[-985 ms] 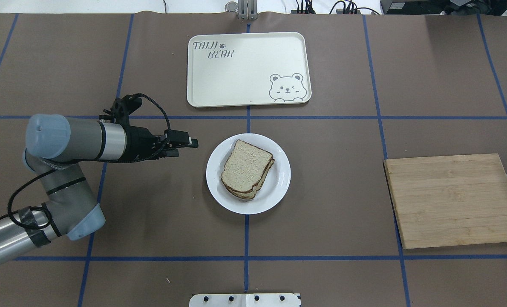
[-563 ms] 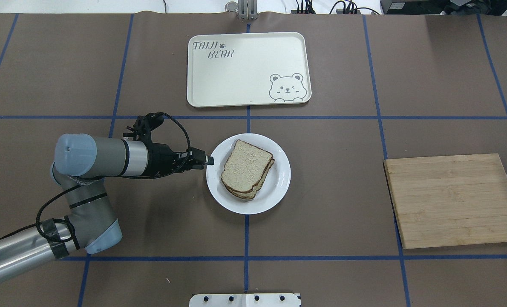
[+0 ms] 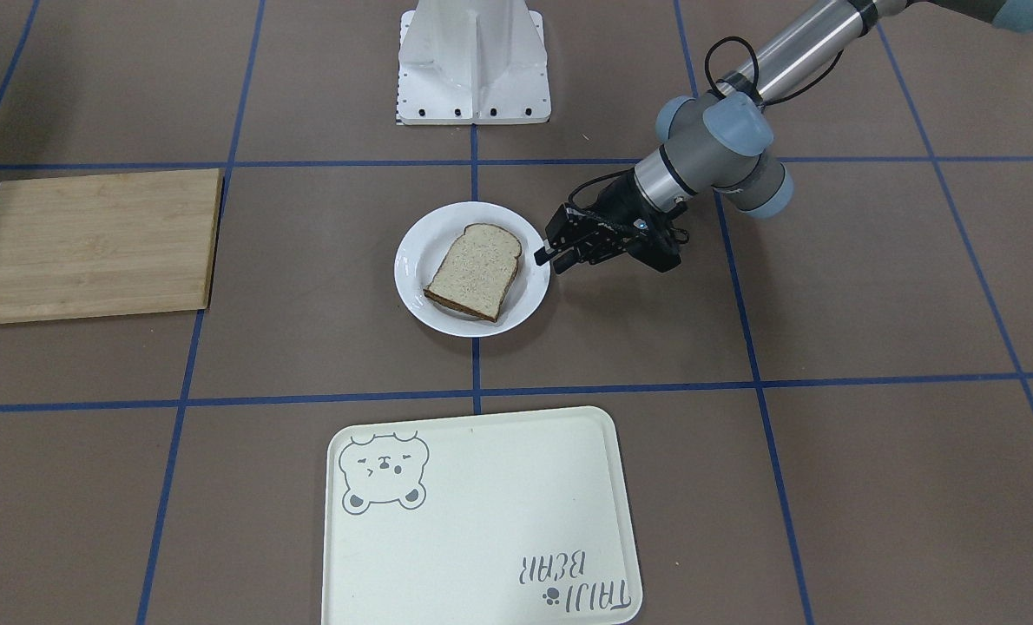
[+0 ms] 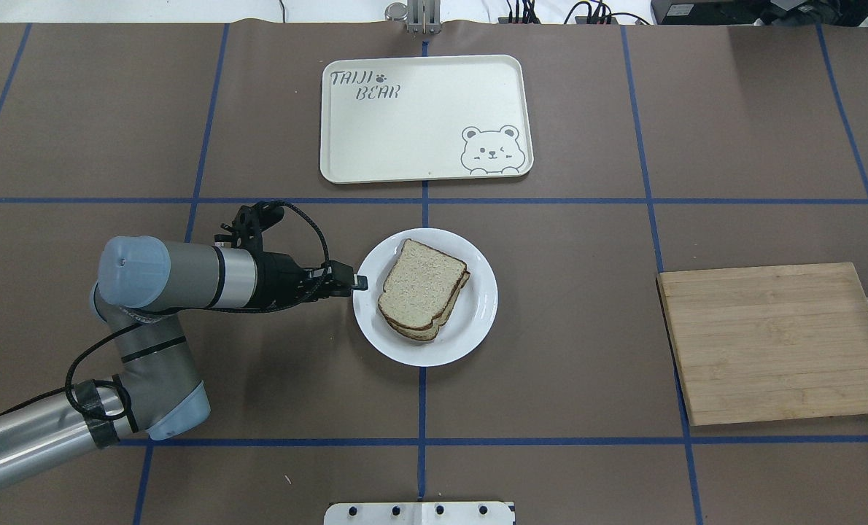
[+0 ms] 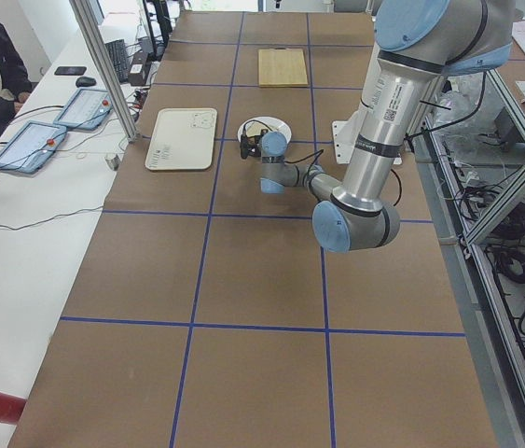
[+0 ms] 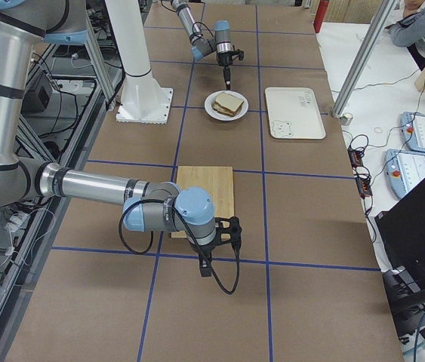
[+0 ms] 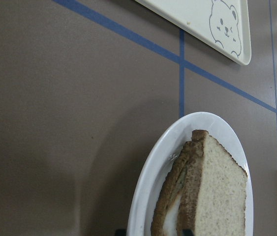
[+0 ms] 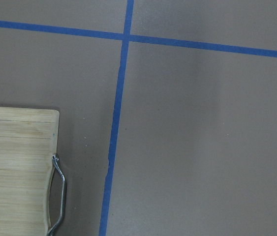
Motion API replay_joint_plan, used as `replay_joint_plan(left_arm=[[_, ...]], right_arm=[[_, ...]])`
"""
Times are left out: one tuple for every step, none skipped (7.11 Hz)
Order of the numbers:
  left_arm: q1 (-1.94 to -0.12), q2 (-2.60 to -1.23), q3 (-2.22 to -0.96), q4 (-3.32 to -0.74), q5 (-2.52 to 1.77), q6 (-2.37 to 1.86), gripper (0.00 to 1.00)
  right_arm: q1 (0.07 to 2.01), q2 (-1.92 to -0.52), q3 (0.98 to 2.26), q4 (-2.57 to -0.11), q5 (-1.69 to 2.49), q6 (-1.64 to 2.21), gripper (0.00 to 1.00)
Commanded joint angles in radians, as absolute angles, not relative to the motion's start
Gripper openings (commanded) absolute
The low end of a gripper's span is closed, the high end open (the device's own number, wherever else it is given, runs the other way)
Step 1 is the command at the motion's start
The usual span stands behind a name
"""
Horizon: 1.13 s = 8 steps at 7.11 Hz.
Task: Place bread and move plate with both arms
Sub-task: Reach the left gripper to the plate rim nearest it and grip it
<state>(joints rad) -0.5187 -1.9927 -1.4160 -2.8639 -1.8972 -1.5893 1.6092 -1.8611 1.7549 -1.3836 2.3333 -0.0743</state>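
Observation:
The white plate sits at the table's middle. The bread lies on it, stacked on a second slice. In the left wrist view a white layer shows between the slices. My left gripper lies low and tilted down, with its tips at the plate's left rim. It looks slightly open and holds nothing. My right gripper shows only in the exterior right view, near the cutting board's end. It is open.
The cream bear tray lies beyond the plate at the table's far side. A bamboo cutting board with a metal handle lies on the right. The white stand is at the table's near edge.
My left arm has swung right and lowered. The gripper went from just left of the plate to its left rim. The plate and bread have not moved.

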Motion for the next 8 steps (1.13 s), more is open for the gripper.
replay_joint_plan(left_arm=[[-0.514, -1.997, -1.398, -2.864, -1.896, -1.589, 0.47], [-0.505, -2.000, -1.397, -2.864, -1.896, -1.591, 0.47], [-0.496, -2.002, -1.397, -2.864, -1.884, -1.591, 0.45], [-0.468, -2.003, -1.397, -2.864, -1.850, -1.591, 0.45], [-0.454, -2.005, -1.399, -2.864, -1.836, -1.591, 0.45], [-0.453, -2.008, -1.399, -2.865, -1.835, -1.591, 0.41], [-0.449, -2.006, -1.399, -2.867, -1.835, -1.591, 0.34], [-0.445, -2.008, -1.397, -2.875, -1.833, -1.591, 0.21]], right_arm=[[1.609, -1.861, 1.755, -1.384, 2.333, -0.074, 1.00], [1.609, -1.861, 1.753, -1.384, 2.333, -0.074, 1.00], [1.609, -1.861, 1.753, -1.384, 2.333, -0.074, 1.00], [1.609, -1.861, 1.753, -1.384, 2.333, -0.074, 1.00], [1.609, -1.861, 1.752, -1.384, 2.333, -0.074, 1.00], [1.609, -1.861, 1.750, -1.385, 2.333, -0.074, 1.00], [1.609, -1.861, 1.750, -1.385, 2.333, -0.074, 1.00], [1.609, -1.861, 1.750, -1.385, 2.333, -0.074, 1.00]])
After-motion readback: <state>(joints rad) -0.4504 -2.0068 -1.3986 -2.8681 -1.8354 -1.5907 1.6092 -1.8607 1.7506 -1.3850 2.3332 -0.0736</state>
